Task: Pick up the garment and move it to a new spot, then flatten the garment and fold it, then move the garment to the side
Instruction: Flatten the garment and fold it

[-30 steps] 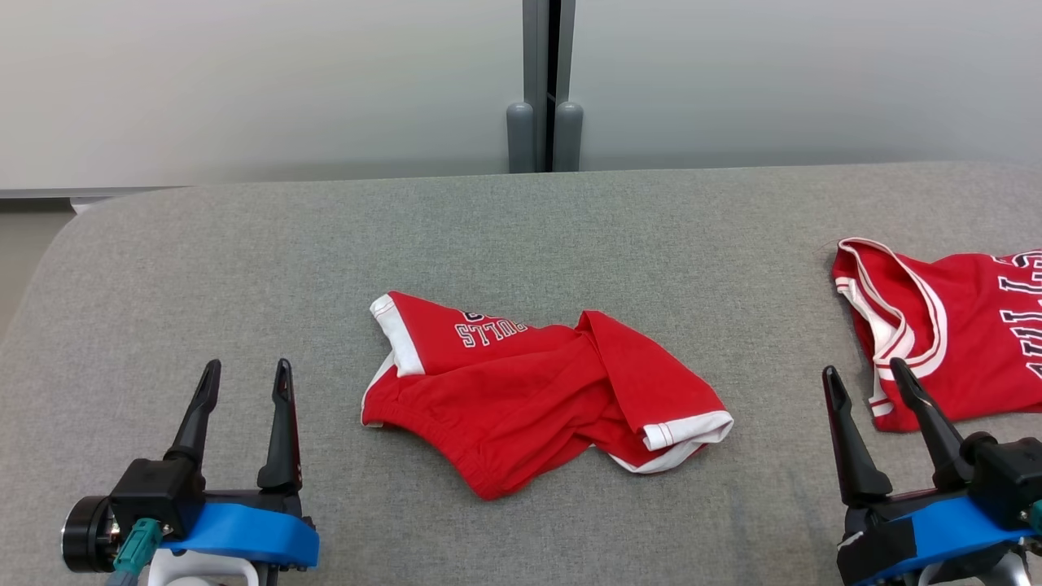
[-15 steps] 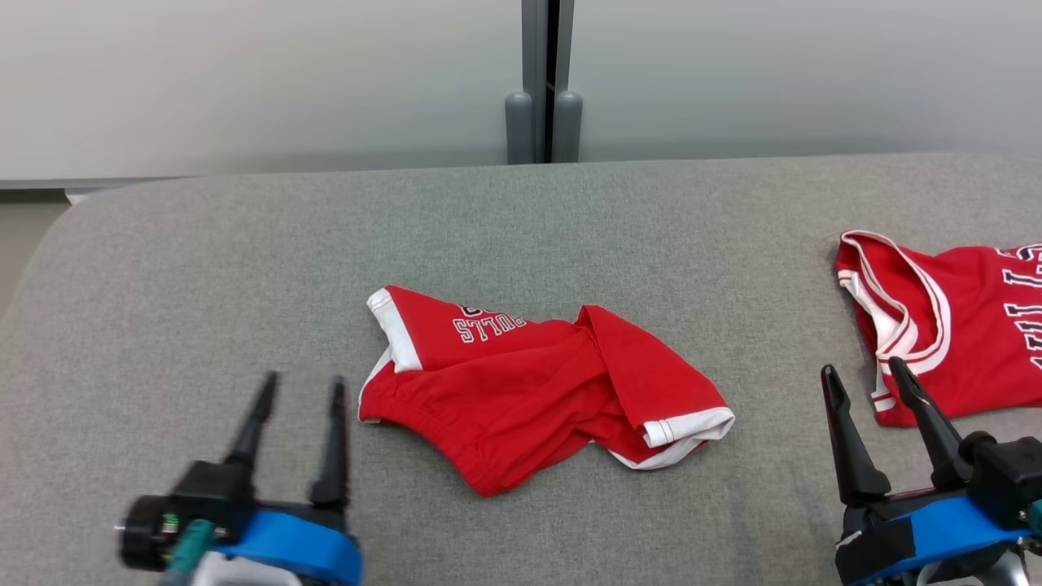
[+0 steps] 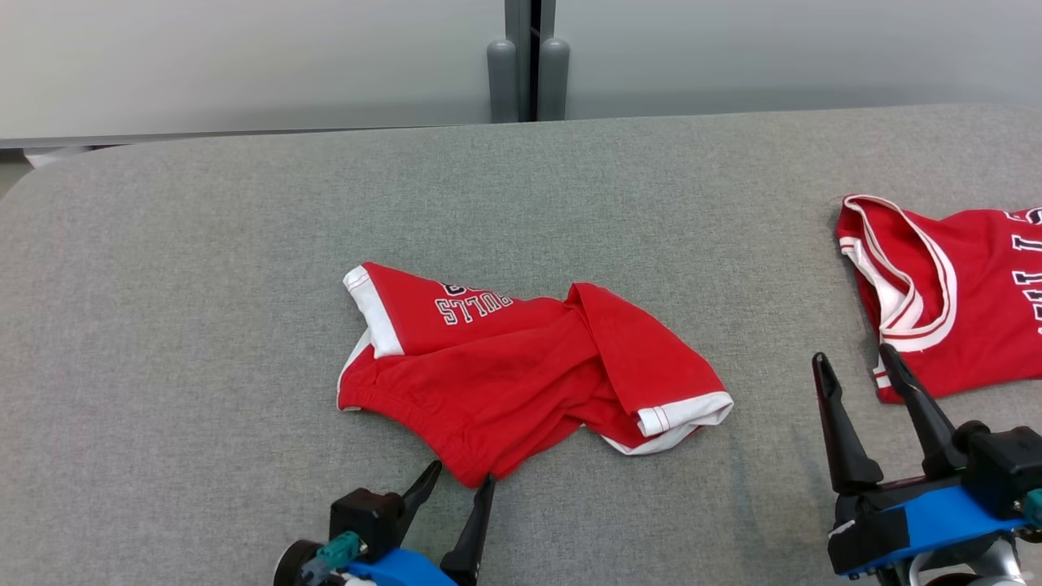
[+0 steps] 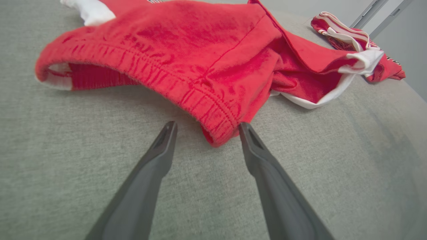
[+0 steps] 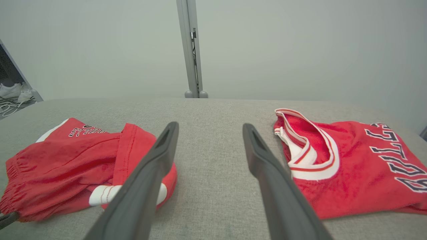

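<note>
The garment, a pair of crumpled red shorts (image 3: 505,374) with white trim and lettering, lies in the middle of the grey padded table (image 3: 203,285). My left gripper (image 3: 461,472) is open at the shorts' near corner. In the left wrist view the elastic waistband corner of the shorts (image 4: 200,43) pokes between the spread fingers of the left gripper (image 4: 207,124), just above the table. My right gripper (image 3: 851,354) stands open at the lower right, holding nothing. In the right wrist view the right gripper (image 5: 208,125) points at bare table, with the shorts (image 5: 66,160) to its left.
A red jersey (image 3: 961,301) with white and red trim lies at the table's right side, just beyond the right gripper; it also appears as the jersey (image 5: 350,166) and the jersey (image 4: 337,30). A pale wall with a grey post (image 3: 521,73) runs behind the table.
My left gripper has moved right and down to the shorts' near corner. The head camera has tipped down, shifting the whole picture. The right gripper has stayed put.
</note>
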{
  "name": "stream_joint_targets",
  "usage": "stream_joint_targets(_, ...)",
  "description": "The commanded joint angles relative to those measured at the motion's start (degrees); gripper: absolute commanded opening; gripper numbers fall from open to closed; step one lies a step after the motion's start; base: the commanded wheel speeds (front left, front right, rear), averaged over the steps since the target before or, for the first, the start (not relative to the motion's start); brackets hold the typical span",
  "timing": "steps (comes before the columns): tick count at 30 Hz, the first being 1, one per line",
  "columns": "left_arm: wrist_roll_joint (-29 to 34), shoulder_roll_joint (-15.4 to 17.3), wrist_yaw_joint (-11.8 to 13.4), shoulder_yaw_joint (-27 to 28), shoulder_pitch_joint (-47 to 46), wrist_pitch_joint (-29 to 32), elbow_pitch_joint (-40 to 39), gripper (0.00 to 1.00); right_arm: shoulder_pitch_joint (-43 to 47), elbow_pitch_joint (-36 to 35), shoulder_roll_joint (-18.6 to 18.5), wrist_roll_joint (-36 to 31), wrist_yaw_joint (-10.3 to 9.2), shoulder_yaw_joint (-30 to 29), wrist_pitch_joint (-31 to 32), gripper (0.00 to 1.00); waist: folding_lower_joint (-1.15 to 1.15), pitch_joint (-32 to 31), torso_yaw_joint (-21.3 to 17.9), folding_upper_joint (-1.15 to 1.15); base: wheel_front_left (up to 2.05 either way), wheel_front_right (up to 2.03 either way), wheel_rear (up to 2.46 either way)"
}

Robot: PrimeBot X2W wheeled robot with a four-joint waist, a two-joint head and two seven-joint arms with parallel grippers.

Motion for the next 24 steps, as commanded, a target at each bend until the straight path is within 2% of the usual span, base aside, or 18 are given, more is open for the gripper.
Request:
stream_joint_targets(1, -0.6, -0.4, -0.8, 0.3, -1.3, -0.4, 0.7, 1.00, -0.8, 0.1, 0.0, 0.2, 0.01, -0.2, -0.4, 1.00, -0.01, 0.2, -0.2, 0.00, 0.00, 0.00, 0.00)
stream_joint_targets(2, -1.1, -0.8, -1.4, 0.4, -1.6, -0.7, 1.2, 1.00, -0.8, 0.2, 0.0, 0.3, 0.01, -0.4, -0.5, 1.00, -0.01, 0.3, -0.2, 0.00, 0.00, 0.00, 0.00)
stream_joint_targets(3, -0.7, -0.8, -1.8, 0.3, -2.4, -1.3, 1.6, 0.63, -0.8, 0.3, 0.0, 0.3, 0.01, -0.5, -0.5, 1.00, -0.01, 0.4, -0.2, 0.00, 0.00, 0.00, 0.00)
stream_joint_targets(4, -0.8, -1.0, -2.2, 0.5, -3.1, -2.4, 1.6, 0.00, -0.8, 0.4, 0.0, 0.3, 0.01, -0.6, -0.6, 1.00, -0.01, 0.5, -0.2, 0.00, 0.00, 0.00, 0.00)
stream_joint_targets(8, 0.9, -0.2, -3.0, 0.9, -5.3, -5.8, 0.1, 0.00, -0.9, 0.5, 0.1, 0.4, 0.01, -0.9, -0.9, 1.00, -0.01, 0.7, -0.1, 0.00, 0.00, 0.00, 0.00)
stream_joint_targets(12, 2.7, 1.5, -1.9, 1.4, -6.7, -6.5, -5.4, 0.00, -1.0, 0.6, 0.2, 0.3, 0.01, -1.5, -0.9, 1.00, -0.01, 0.3, 0.4, 0.00, 0.00, 0.00, 0.00)
stream_joint_targets(19, 4.2, 6.1, 0.9, 2.6, -7.2, -0.2, -18.1, 0.00, -0.7, 1.0, 0.5, 0.4, 0.01, -1.6, -1.5, 1.00, -0.01, -0.6, 1.2, 0.00, 0.00, 0.00, 0.00)
stream_joint_targets(24, 3.3, 8.6, 4.4, 4.4, -5.3, 5.8, -26.0, 0.00, -0.8, 1.8, 0.8, 1.0, 0.01, -1.4, -2.1, 1.00, -0.01, -0.9, 1.0, 0.00, 0.00, 0.00, 0.00)
